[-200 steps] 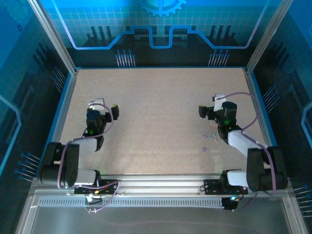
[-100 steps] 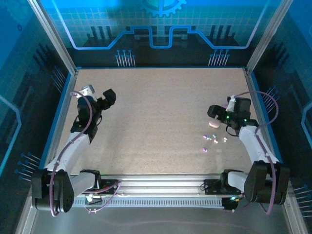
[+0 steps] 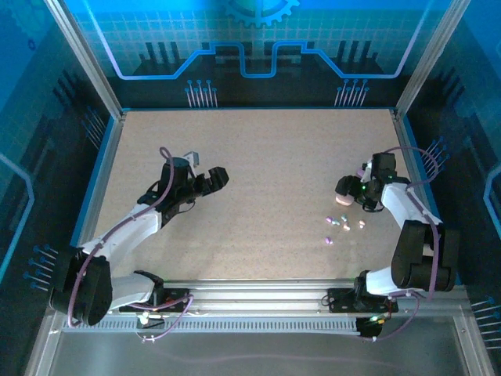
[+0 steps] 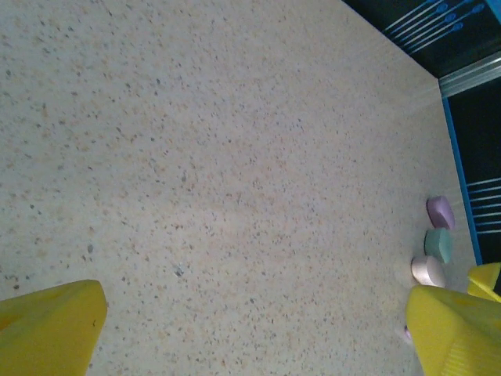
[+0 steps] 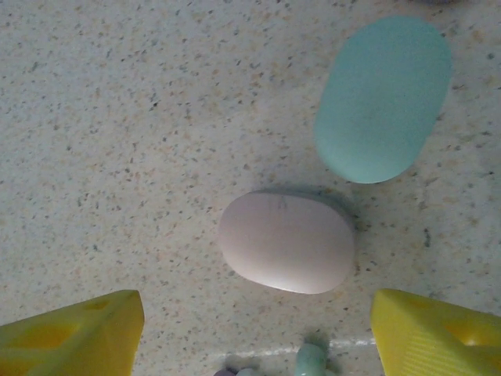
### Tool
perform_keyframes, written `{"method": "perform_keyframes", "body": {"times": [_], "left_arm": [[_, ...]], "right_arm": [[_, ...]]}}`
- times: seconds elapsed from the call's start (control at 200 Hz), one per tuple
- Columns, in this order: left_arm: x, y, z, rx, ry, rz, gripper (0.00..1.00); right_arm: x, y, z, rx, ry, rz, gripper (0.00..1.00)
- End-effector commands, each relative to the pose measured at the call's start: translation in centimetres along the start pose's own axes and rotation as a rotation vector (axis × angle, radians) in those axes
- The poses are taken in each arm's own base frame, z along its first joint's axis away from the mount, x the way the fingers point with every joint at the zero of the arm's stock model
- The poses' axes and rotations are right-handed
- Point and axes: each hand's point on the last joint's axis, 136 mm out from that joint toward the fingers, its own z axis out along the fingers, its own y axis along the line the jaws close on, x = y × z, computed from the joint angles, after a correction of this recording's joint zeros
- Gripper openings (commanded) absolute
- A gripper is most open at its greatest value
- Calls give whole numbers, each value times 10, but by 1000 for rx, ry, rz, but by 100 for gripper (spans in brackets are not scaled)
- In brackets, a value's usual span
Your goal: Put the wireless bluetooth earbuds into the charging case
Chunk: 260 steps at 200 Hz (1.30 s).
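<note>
Left hand (image 3: 210, 177) has swung inward (spread wide); right hand (image 5: 257, 321), also wide, hovers over the pink case (image 5: 286, 241).

**Pastels on speckled beige**

Centre frame at the right wrist, a pale pink case (image 5: 286, 241); upper right, a teal case (image 5: 383, 99). The tabletop (image 5: 117, 117) is beige with dark flecks. Bottom corners: yellow fingertips (image 5: 74, 333).

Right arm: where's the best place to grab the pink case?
Probably straight down from above, pinching its two rounded ends. The pink case lies flat; the teal case crowds its far side, earbuds its near side, while both ends are clear.
</note>
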Motion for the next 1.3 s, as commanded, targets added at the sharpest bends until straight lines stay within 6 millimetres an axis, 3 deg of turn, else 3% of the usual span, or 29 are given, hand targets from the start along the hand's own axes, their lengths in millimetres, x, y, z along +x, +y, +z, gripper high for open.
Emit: {"method": "perform_keyframes", "body": {"times": [0.0,0.17,0.575,0.89,1.296], "left_arm": [[2,-11,-2,20,28,28,99],[5,-17,-3,47,43,47,99],[2,-26,-6,75,43,64,99],[2,-28,-11,82,43,73,99],[4,-28,-9,83,51,72,99]], "right_arm": [[-15,-8,1,36,4,5,77],[-14,-2,17,-3,65,9,75],[-3,-7,32,20,112,26,75],[3,29,37,-56,115,-54,75],[36,95,42,-172,172,-173,77]]}}
